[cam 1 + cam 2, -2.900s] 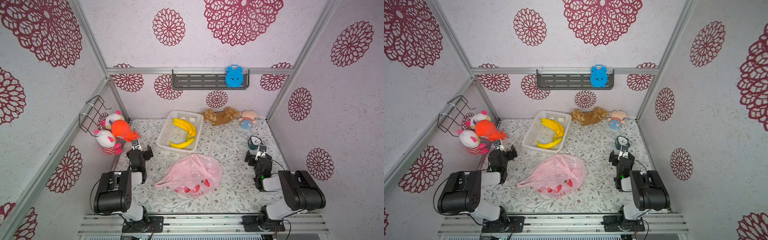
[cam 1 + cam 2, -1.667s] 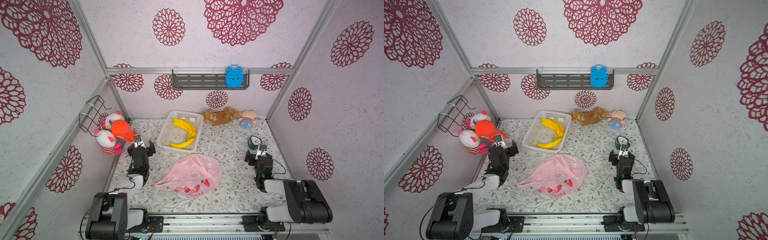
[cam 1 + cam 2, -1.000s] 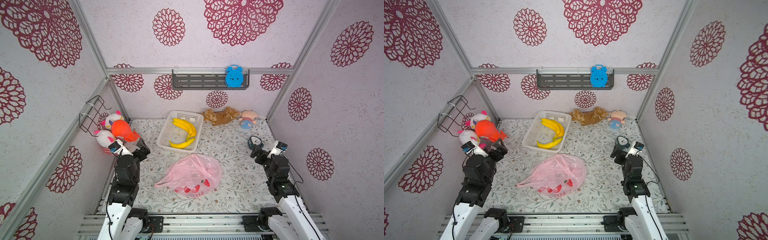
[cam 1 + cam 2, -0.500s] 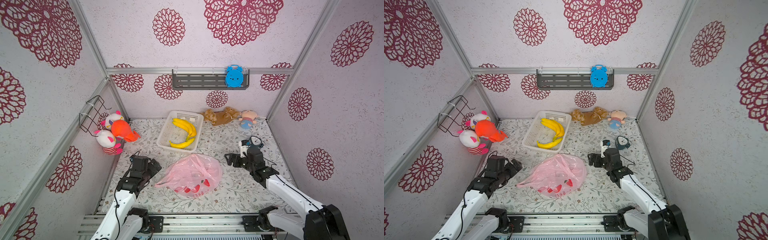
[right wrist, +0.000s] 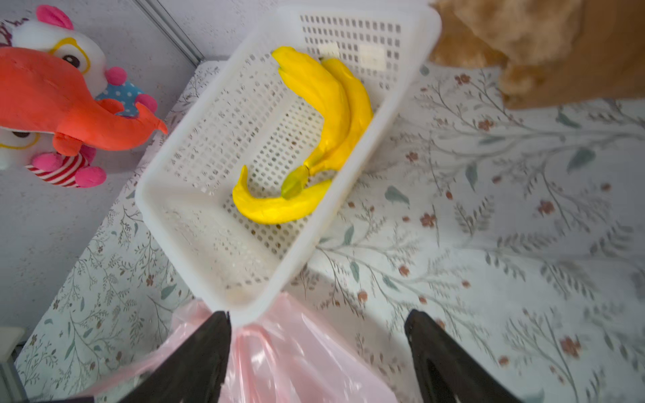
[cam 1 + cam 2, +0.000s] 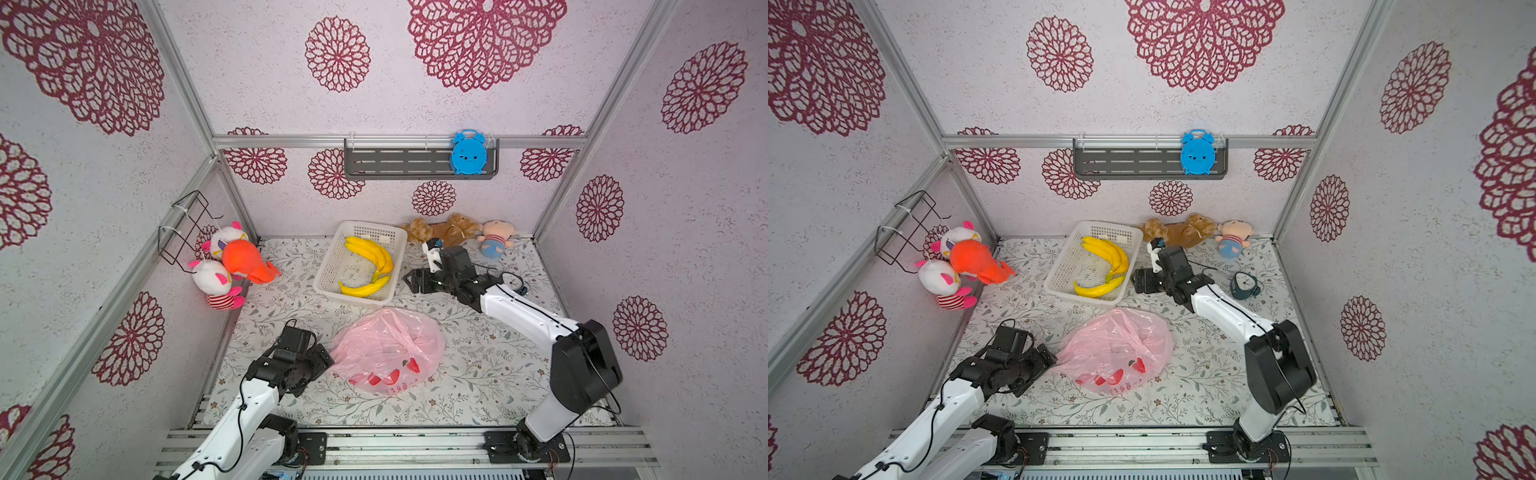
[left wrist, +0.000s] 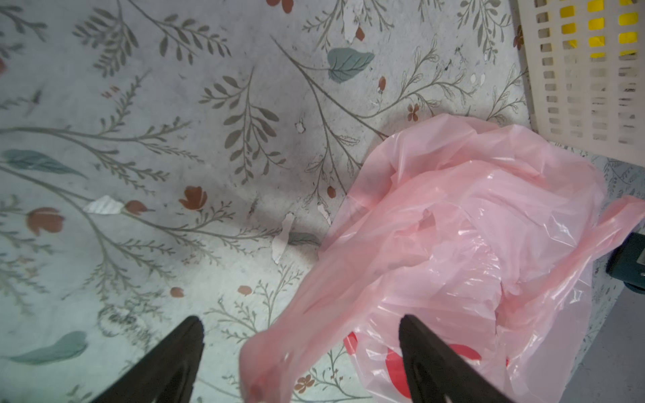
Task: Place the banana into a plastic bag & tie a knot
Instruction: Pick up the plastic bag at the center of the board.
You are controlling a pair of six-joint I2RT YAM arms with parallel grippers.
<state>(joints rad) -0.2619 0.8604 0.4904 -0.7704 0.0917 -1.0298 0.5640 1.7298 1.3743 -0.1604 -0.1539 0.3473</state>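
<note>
Both jaws gape: three bananas [image 5: 324, 104], one bag [image 6: 386, 349].

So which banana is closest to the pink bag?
The single banana lying crosswise at the end of the basket next to the plastic bag. The other bananas are joined at the stem, farther back.

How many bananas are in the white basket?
3, all in the white basket: one banana and its joined twin lie along one long wall, and a third banana curls across their stem end. Another could hide beneath.
</note>
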